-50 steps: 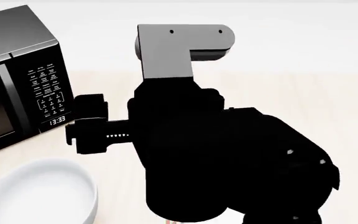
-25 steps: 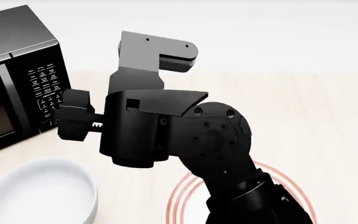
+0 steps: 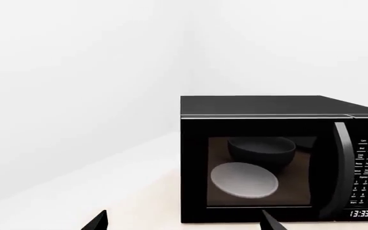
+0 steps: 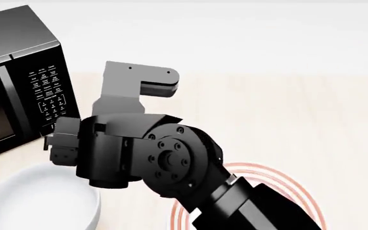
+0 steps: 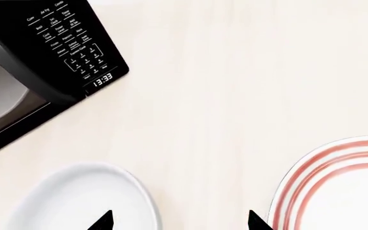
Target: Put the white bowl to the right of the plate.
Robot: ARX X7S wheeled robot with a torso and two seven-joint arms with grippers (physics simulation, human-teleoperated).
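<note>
The white bowl sits at the near left of the table, in front of the microwave. Right of it lies the plate with red rings, half hidden under my right arm. In the right wrist view the right gripper points down at the table and is open and empty. One tip is over the rim of the bowl, the other near the edge of the plate. The left gripper is open, empty and faces the microwave door.
A black microwave stands at the back left, its clock reading 13:33. Through the door of the microwave I see a pale dish and a dark bowl. The pale wooden tabletop stretches to the right and back.
My right arm has swung down and to the left in the head view, toward the bowl. This has uncovered more of the plate's red rings.
</note>
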